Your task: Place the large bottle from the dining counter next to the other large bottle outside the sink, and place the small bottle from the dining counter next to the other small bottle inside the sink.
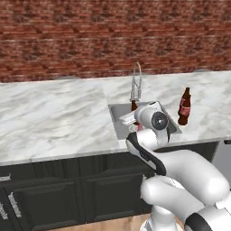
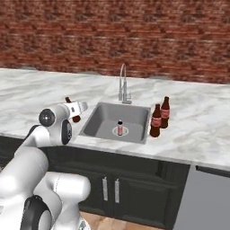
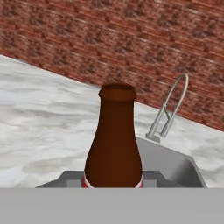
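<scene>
My gripper (image 2: pixel 77 109) is shut on the small bottle (image 2: pixel 72 109), a short dark brown one with a red label, held tilted just left of the sink (image 2: pixel 96 117). In the hand view the bottle (image 3: pixel 113 144) rises straight ahead between the fingers. The other small bottle (image 2: pixel 120 128) stands upright on the sink floor near the drain. Two large bottles (image 2: pixel 156 120) (image 2: pixel 165 112) stand side by side on the counter right of the sink; they also appear in the left base view (image 1: pixel 184 107). The dining counter is out of view.
A chrome gooseneck tap (image 2: pixel 122 85) rises behind the sink. White-grey marble worktop (image 2: pixel 36 96) runs along a red brick wall (image 2: pixel 112 36), with dark cabinets (image 2: pixel 134 188) below. My arm's elbow (image 1: pixel 155 121) is low in front of the counter, left of the sink.
</scene>
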